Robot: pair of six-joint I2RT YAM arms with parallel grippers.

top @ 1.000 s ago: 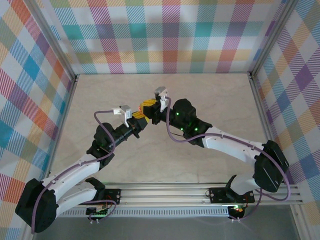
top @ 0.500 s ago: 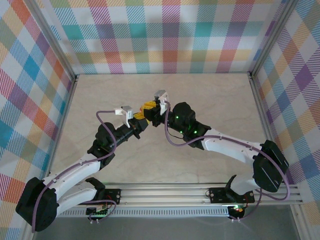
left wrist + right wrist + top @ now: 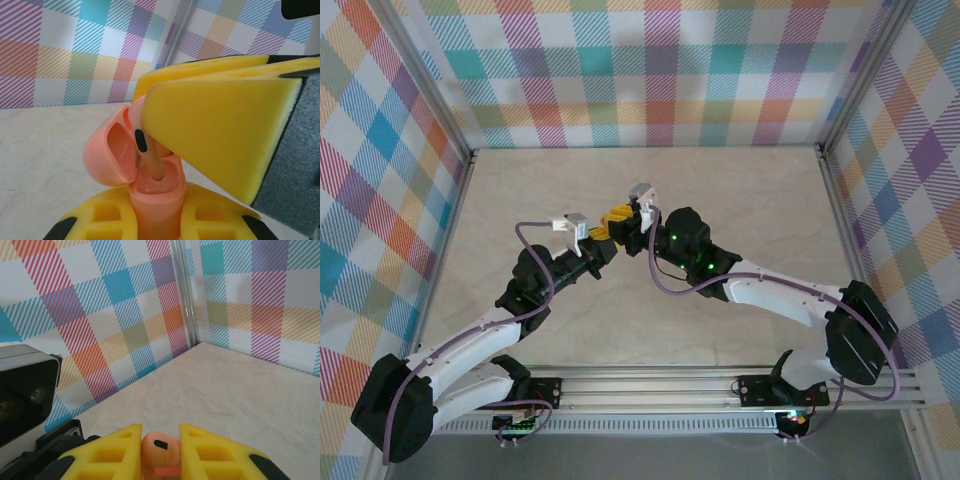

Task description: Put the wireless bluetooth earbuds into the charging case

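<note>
In the left wrist view my left gripper (image 3: 155, 212) is shut on the body of a pinkish-orange charging case (image 3: 156, 197), held upright with its lid (image 3: 107, 150) swung open to the left. My right gripper's yellow fingers (image 3: 220, 135) come in from the upper right, holding a pinkish-orange earbud (image 3: 150, 160) whose stem stands in the case's well. The right wrist view has my right gripper (image 3: 160, 440) shut on that earbud (image 3: 161, 452). From above, the left gripper (image 3: 597, 240) and right gripper (image 3: 617, 218) meet over the middle of the table.
The beige table (image 3: 740, 190) is walled by checked panels (image 3: 650, 70) at the back and sides. A metal rail (image 3: 720, 385) runs along the near edge by the arm bases.
The right gripper has edged slightly down, and the left arm has shifted a little. The left grip is unchanged; the right gripper has opened slightly.
</note>
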